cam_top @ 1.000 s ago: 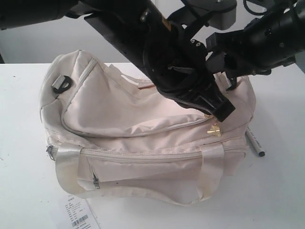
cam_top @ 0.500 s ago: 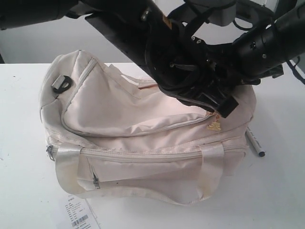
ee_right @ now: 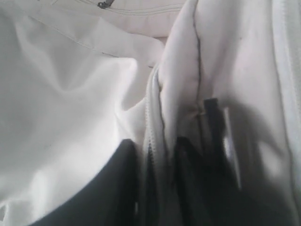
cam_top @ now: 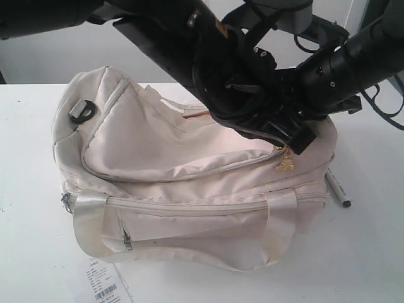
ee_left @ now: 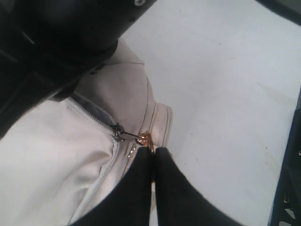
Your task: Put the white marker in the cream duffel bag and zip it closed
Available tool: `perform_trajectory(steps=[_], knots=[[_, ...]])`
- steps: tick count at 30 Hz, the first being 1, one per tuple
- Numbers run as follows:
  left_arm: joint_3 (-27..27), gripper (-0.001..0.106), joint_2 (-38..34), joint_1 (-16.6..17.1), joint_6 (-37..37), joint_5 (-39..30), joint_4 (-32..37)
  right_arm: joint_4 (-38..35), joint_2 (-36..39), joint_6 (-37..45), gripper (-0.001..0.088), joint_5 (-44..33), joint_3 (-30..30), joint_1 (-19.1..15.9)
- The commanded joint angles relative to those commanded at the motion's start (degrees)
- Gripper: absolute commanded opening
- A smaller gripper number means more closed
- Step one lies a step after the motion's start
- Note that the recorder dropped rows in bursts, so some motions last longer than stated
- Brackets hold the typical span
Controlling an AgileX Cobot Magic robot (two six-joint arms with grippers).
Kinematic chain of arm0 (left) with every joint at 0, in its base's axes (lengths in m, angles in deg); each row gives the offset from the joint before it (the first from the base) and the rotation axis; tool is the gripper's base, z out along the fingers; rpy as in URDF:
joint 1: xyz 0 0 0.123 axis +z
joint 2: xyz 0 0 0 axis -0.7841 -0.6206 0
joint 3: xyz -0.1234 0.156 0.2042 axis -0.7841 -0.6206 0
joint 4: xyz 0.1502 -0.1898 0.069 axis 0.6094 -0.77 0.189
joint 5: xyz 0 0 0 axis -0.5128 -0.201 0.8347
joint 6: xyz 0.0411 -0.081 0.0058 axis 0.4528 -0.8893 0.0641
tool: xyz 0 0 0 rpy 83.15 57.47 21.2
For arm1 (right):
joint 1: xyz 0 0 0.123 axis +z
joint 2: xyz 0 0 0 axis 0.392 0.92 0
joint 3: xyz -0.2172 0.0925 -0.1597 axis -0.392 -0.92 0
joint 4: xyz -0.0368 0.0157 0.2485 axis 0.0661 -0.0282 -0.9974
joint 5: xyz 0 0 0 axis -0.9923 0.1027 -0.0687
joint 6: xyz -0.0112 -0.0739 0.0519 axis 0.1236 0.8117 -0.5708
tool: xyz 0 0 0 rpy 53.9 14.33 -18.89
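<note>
My left gripper [ee_left: 153, 149] is pinched shut on the gold zip pull [ee_left: 145, 138] at the end of the cream duffel bag [cam_top: 189, 158]. The jaws meet with only the edge of the pull between them. My right gripper [ee_right: 157, 141] stands narrow, with a zip-edged fold of the bag between its fingers [ee_right: 120, 183]. I cannot tell whether it clamps that fold or merely straddles it. The white marker [cam_top: 338, 188] lies on the table [cam_top: 372, 252], just beside the bag's end. It is outside the bag and in neither hand.

Hazards, as I judge them:

1. Loss of the pull. Cause: a shallow pinch, so a tug off the line of the zip may draw the pull out of my left jaws.
2. Slider jam. Cause: slack fabric near my left fingertips may feed into the teeth if my right hand gives no counter-tension.
3. Bag drag. Cause: an unanchored bag follows my left hand and may nudge the marker, which may roll away from both hands.
4. Wrong order. Cause: closing the zip while the marker lies outside
</note>
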Motion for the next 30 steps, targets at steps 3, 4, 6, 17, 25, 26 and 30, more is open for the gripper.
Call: perform_trajectory(steps=[3,4,6,17,25,26,30], knots=[[0.0,0.000,0.0,0.0,0.1,-0.4,0.0,-0.2,0.0,-1.2,0.0000,1.5,0.0,0.0],[0.0,0.000,0.0,0.0,0.1,-0.7,0.0,-0.2,0.0,-1.2,0.0000,1.8,0.0,0.0],[0.0,0.000,0.0,0.0,0.3,-1.5,0.0,-0.2,0.0,-1.3,0.0000,1.7,0.0,0.0],[0.0,0.000,0.0,0.0,3.2,-5.7,0.0,-0.2,0.0,-2.2,0.0000,3.1,0.5,0.0],[0.0,0.000,0.1,0.0,3.4,-9.0,0.2,-0.1,0.0,-2.6,0.0000,3.2,1.0,0.0],[0.0,0.000,0.1,0.0,3.4,-9.6,0.2,-0.1,0.0,-2.6,0.0000,3.3,1.0,0.0],[0.0,0.000,0.1,0.0,3.4,-11.6,0.2,-0.1,0.0,-3.5,0.0000,3.7,1.0,-0.6]])
